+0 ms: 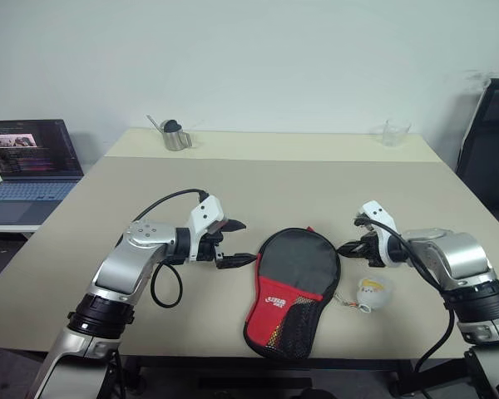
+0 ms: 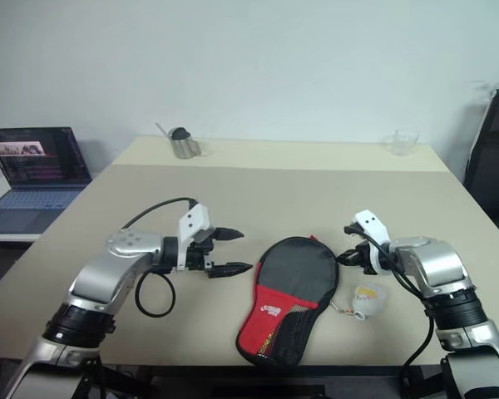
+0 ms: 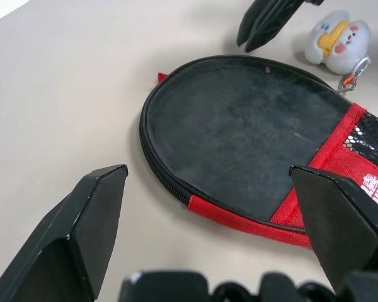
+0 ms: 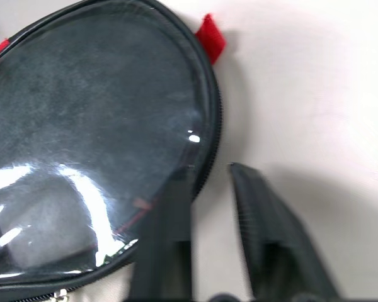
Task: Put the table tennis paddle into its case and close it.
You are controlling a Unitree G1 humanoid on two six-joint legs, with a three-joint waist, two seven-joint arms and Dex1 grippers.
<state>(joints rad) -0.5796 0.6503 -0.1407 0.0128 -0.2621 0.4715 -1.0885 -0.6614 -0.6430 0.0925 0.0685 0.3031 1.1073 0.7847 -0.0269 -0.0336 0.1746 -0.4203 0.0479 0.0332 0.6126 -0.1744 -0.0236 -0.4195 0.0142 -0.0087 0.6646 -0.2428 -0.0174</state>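
Left eye view | left pincer [image 1: 237, 243] spread wide (empty) | right pincer [image 1: 349, 235] narrow-gapped at case [image 1: 293, 283] edge

The left arm is held bent at the elbow, its left gripper [image 1: 235, 243] pointed inward toward the right arm and slightly downward, with the two black fingers [image 3: 82, 233] spread wide apart. The right arm is angled inward, its right gripper [image 1: 349, 248] tilted down, with only a narrow gap seen between its fingers [image 4: 264, 233].
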